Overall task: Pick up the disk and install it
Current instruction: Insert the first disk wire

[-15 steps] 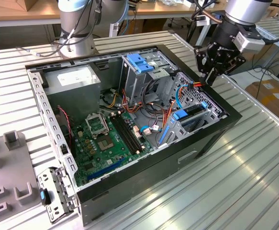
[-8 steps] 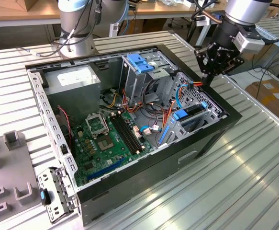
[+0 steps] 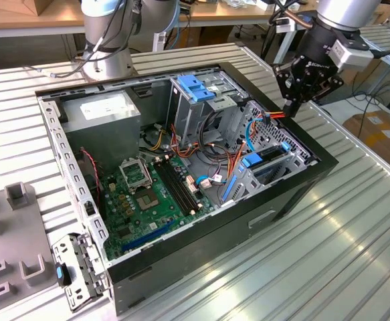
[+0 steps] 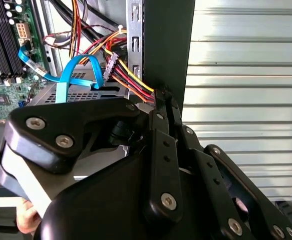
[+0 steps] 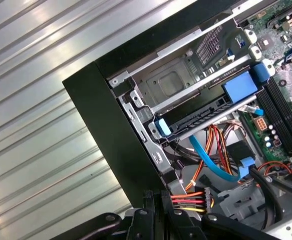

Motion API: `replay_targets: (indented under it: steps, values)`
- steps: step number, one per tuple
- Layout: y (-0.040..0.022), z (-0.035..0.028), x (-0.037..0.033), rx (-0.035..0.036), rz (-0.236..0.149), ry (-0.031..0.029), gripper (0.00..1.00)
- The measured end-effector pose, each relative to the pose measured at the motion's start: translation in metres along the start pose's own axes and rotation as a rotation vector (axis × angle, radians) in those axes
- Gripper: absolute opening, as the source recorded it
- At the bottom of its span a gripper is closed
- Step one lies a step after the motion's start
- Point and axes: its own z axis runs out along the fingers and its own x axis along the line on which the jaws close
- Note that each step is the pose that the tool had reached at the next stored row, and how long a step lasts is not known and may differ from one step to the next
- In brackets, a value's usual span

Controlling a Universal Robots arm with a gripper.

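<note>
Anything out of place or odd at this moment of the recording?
Yes. The gripper is pinched on the red, orange and yellow power cable bundle at the computer case's edge, not on the disk, which lies in its bay inside its blue carrier. Nothing looks spilled or damaged.

Setting: robotics lab or test workshop. Evidence: open computer case (image 3: 181, 180) with its side panel off lies on a ribbed aluminium-profile desk (image 3: 328, 254), motherboard (image 3: 148, 197) and loose cabling exposed. Base of a grey industrial robot arm (image 3: 108, 40) is bolted to the desk at 11 o'clock of the case. Grey fixture blocks (image 3: 17, 254) sit at 9 o'clock. Wooden benches (image 3: 47, 17) run behind at 12 o'clock; cardboard boxes (image 3: 382, 134) on the floor at 3 o'clock.
</note>
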Motion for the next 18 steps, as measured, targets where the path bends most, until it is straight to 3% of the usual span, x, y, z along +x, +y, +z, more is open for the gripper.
replay_targets:
  steps: [5, 10, 18]
  values:
    - [0.0040, -0.0003, -0.0067, -0.0002, 0.009, 0.0000, 0.16]
    - [0.0040, -0.0002, -0.0069, -0.0044, 0.086, 0.0000, 0.16]
    - [0.0055, -0.0003, -0.0094, -0.0065, 0.126, -0.0001, 0.16]
